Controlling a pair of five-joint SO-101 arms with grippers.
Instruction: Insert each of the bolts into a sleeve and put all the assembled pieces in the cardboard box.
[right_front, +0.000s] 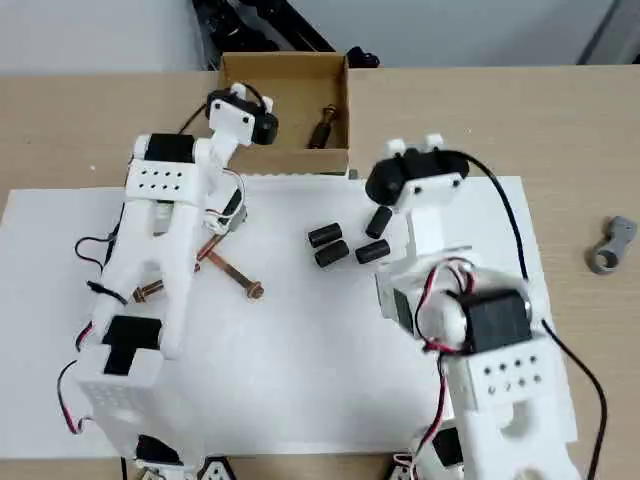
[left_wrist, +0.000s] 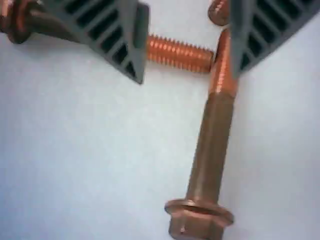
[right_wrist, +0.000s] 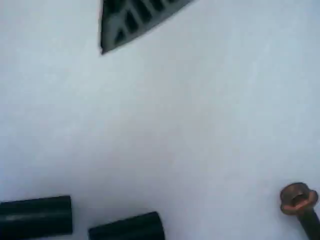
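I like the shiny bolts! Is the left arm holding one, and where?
Not yet: the left gripper is open, with the threaded end of a bolt between its fingers.

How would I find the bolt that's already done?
Find the cardboard box at the table's far edge. Inside, near its right wall, lies the finished bolt. It alone wears a black sleeve; the other bolts lie bare on the white sheet.

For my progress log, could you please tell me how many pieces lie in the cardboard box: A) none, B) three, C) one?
C: a single dark piece lies inside the cardboard box, near one side wall.
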